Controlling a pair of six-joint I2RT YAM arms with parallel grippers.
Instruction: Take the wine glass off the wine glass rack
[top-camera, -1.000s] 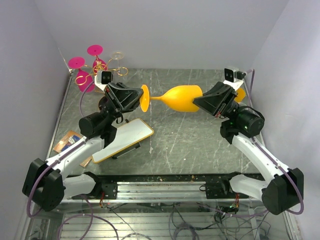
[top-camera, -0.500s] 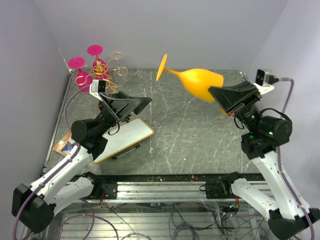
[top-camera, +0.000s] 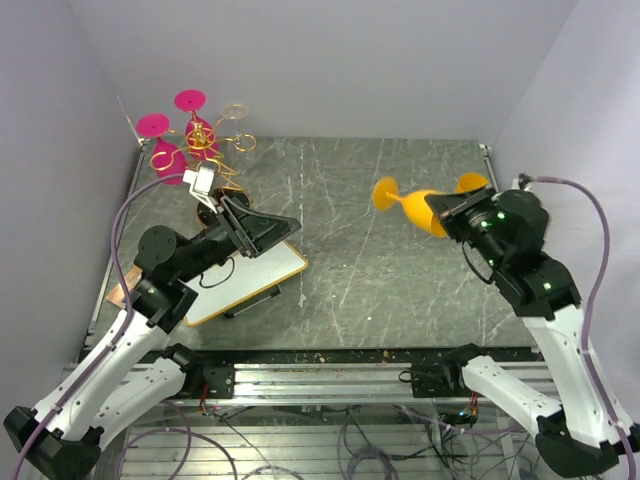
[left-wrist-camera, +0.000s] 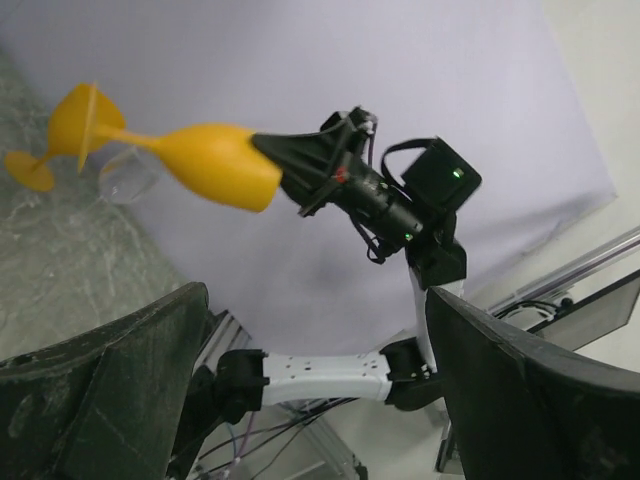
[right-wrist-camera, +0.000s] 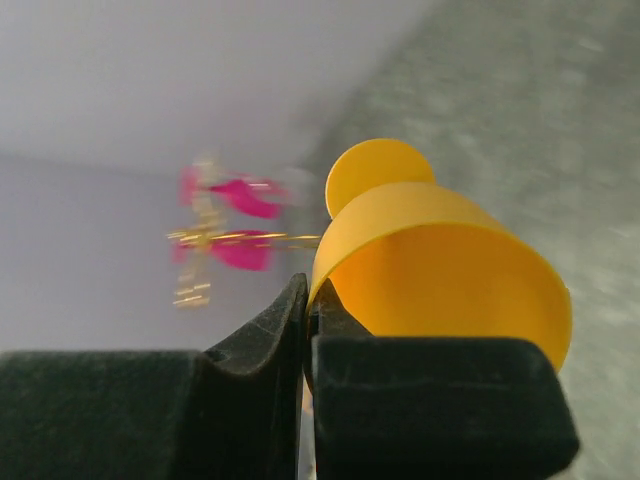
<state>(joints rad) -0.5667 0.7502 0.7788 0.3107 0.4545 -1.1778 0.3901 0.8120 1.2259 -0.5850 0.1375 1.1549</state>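
Top view: right gripper (top-camera: 447, 208) is clamping the orange wine glass (top-camera: 425, 210) by its bowl rim; wine glass rack (top-camera: 205, 145) is standing well apart, behind the left gripper (top-camera: 278, 232).
Left wrist: left gripper is gaping wide, holding nothing (glass far ahead).
Right wrist: fingers (right-wrist-camera: 250, 400) are pinching the rim.

Grey marbled table (top-camera: 380, 270): wine glass rack (top-camera: 240, 143) in far-left corner; white board (top-camera: 255, 270) left side.

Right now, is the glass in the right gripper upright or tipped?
Tipped, near horizontal. The right gripper pinches the orange wine glass by its bowl rim in the air; stem and foot point left.
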